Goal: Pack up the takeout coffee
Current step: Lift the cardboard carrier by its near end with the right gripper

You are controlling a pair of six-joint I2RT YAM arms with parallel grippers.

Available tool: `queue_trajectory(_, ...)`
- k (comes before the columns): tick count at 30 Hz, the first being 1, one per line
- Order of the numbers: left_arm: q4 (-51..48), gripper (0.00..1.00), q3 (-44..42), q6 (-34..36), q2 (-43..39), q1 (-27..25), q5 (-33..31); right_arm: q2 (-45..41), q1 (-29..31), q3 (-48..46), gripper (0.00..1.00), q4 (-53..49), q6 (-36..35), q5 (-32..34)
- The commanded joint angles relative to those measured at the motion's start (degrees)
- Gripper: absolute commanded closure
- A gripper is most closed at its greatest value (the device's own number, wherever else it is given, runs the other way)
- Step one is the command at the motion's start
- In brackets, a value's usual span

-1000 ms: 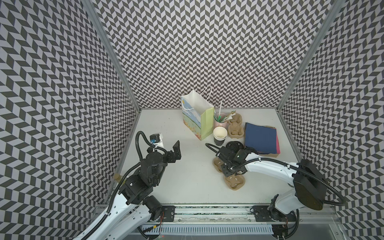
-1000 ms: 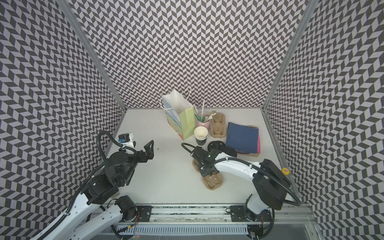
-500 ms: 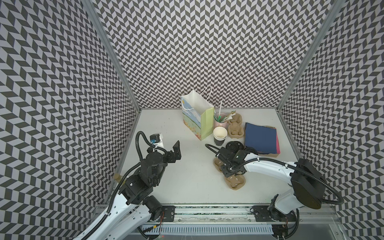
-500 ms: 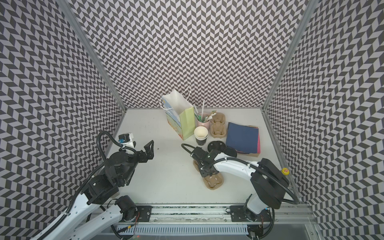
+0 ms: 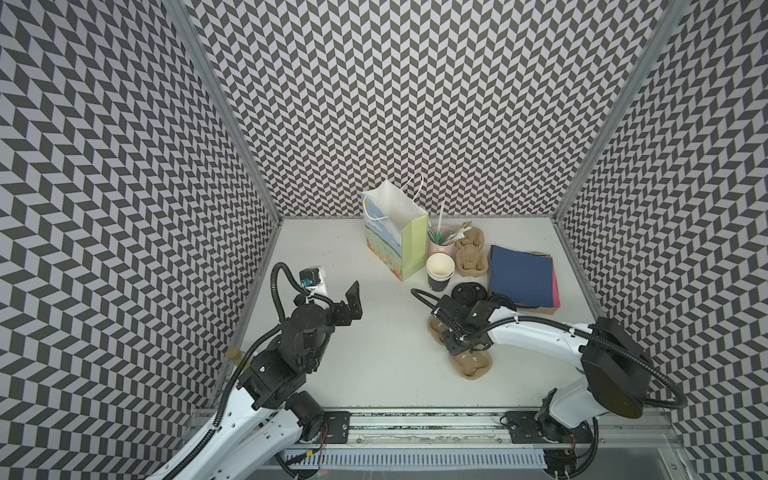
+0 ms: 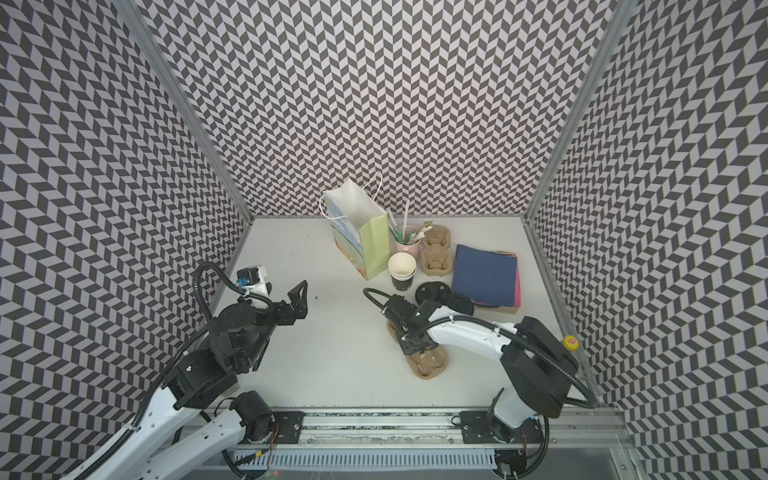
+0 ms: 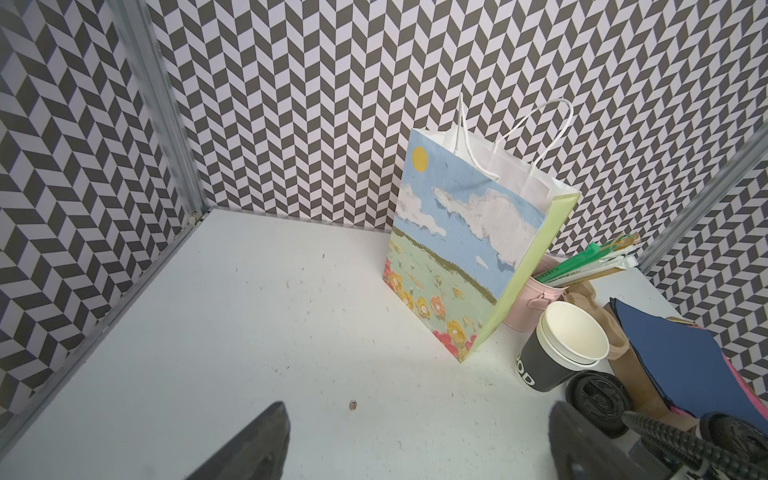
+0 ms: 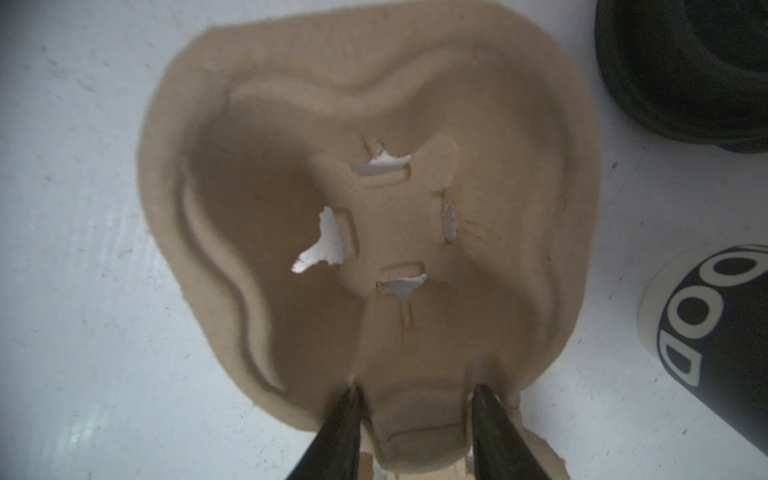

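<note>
**Packing barely begun: cup unlidded and outside the bag**

The takeout coffee cup (image 5: 439,276) stands upright and open-mouthed towards the far edge of the surface (image 5: 374,353), just beside the gift bag (image 5: 395,241). Black lids (image 5: 468,293) lie loose next to it. Lidding and bagging appear still to be done. The right gripper (image 8: 415,395) straddles the centre ridge of a pulp carrier (image 8: 374,166) nearer the front edge; whether it pinches the ridge cannot be told. The left gripper (image 7: 419,449) hovers empty by the left edge, fingers wide apart.
</note>
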Motion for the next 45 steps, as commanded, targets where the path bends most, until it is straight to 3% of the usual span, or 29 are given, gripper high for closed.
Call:
queue_trajectory(1,1.0,0.03,-0.6,0.2,-0.5,0.4,-1.0,-1.5,-0.1,-0.4,0.60,-0.3,0.6,0.7)
queue_trajectory(11,1.1,0.03,-0.7,0.3,-0.4,0.4,-0.9,-3.8,-0.1,0.9,0.66,-1.6,1.3,1.5)
queue_trajectory(20,1.1,0.03,-0.7,0.3,-0.3,0.4,-0.8,-3.8,-0.1,0.8,0.61,-1.5,1.3,1.5)
queue_trajectory(22,1.1,0.03,-0.7,0.3,-0.4,0.4,-0.8,-3.7,-0.1,0.8,0.52,-1.6,1.5,1.9)
queue_trajectory(26,1.1,0.03,-0.7,0.3,-0.5,0.4,-1.0,-7.2,-0.1,2.5,0.43,-2.4,3.4,5.5)
queue_trajectory(30,1.1,0.03,-0.7,0.2,-0.5,0.4,-1.2,-11.7,-0.1,6.1,0.01,-3.8,4.0,6.1)
queue_trajectory(37,1.1,0.03,-0.7,0.2,-0.8,0.4,-1.3,-13.2,-1.9,5.9,0.01,-4.8,7.6,4.2)
queue_trajectory(41,1.3,0.02,-0.7,0.2,-1.0,0.4,-1.3,-10.2,-2.6,8.3,0.01,-12.4,8.6,-0.5)
queue_trajectory(45,1.5,0.02,-0.9,0.2,-1.1,0.6,-1.2,-13.2,-3.1,4.4,0.01,-10.2,8.2,-6.5)
